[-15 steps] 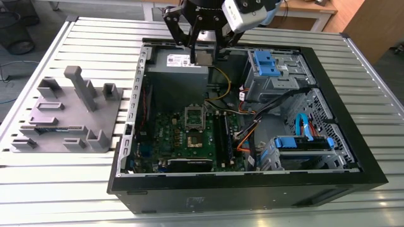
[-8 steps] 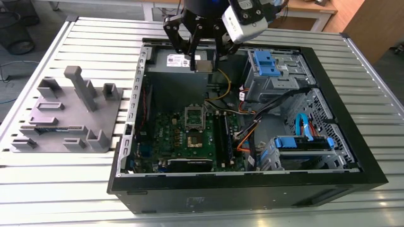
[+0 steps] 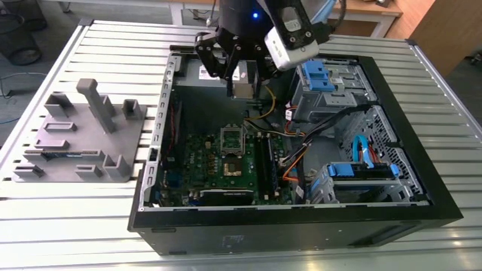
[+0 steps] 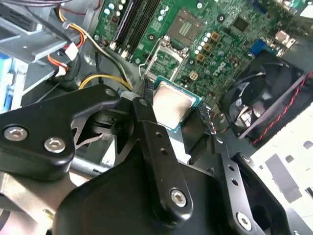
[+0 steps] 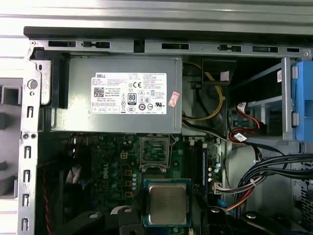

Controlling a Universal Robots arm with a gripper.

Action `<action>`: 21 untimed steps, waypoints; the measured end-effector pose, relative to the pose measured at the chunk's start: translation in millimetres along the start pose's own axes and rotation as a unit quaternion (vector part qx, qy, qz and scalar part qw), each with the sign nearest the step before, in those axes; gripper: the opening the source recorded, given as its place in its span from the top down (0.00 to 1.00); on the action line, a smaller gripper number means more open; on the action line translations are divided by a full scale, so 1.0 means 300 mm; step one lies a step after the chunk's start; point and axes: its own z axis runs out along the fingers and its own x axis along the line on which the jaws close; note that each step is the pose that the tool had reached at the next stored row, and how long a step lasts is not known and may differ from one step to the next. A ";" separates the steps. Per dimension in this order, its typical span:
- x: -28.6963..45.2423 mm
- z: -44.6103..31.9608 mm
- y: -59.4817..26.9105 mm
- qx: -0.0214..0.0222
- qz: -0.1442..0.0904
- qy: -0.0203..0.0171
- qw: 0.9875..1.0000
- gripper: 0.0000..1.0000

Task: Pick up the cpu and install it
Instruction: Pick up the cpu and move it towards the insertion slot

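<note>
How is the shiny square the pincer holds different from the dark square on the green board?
The cpu has a pale silvery top; the socket is dark beside its open metal frame. The cpu is held in the pincer above the board; the socket sits on it. Both are square.

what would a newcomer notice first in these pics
The black gripper hangs over the open black computer case on the slatted table, and the cpu is clamped in it, silvery top showing in both wrist views. Inside the case sit the green board and, next to it, the grey power supply.
</note>
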 end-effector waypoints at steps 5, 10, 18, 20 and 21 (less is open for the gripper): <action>0.001 0.029 -0.019 0.000 0.000 0.000 1.000 0.53; 0.001 0.059 -0.030 0.000 0.000 0.000 1.000 0.53; 0.000 0.107 -0.033 0.000 0.000 0.000 1.000 0.53; 0.000 0.119 -0.034 0.000 0.000 0.000 1.000 0.53; 0.000 0.125 -0.034 0.000 0.000 0.000 1.000 0.53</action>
